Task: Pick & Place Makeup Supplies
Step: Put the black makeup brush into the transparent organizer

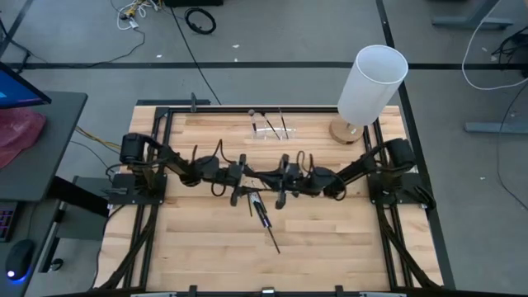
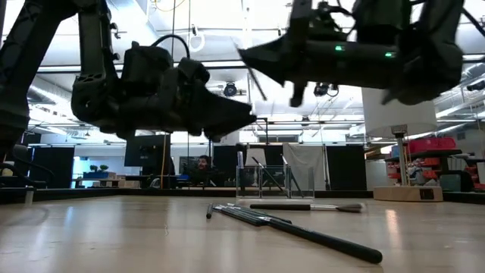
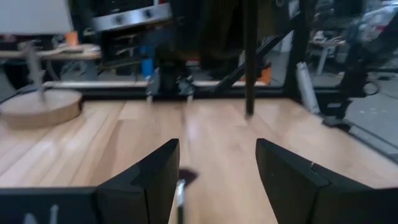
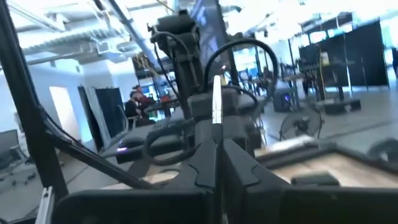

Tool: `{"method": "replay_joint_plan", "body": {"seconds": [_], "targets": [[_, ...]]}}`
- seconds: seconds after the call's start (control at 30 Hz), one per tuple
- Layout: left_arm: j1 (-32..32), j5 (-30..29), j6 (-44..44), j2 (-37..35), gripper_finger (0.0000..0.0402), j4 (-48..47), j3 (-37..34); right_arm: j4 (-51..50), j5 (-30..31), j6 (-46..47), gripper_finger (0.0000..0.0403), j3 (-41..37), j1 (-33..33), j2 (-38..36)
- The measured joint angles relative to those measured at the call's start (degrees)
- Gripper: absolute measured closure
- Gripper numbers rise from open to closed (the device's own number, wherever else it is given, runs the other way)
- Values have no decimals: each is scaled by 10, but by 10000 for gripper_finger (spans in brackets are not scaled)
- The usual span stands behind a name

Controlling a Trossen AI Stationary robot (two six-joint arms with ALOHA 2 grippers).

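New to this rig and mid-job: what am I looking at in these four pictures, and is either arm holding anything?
Two dark robot arms work over a wooden table. One picture looks down from above, one level across the tabletop, one from each wrist. Loose makeup brushes lie mid-table; a clear holder and tall white cylinder stand farther back. The left pincer hangs open and empty above the brushes. The right pincer is shut on one thin makeup stick.

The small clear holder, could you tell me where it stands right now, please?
In the high view the small clear holder stands near the table's far edge, about mid-width, left of the tall white cylinder and beyond both arms.
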Motion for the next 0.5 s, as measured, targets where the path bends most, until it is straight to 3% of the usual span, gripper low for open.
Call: {"method": "replay_joint_plan", "body": {"seconds": [0.27,0.5], "targets": [[-23,-5,1,0,195,6,23,2,-35,-11,397,35,-2,23],[-35,-5,0,0,247,41,23,-12,-34,-11,397,35,-2,23]]}}
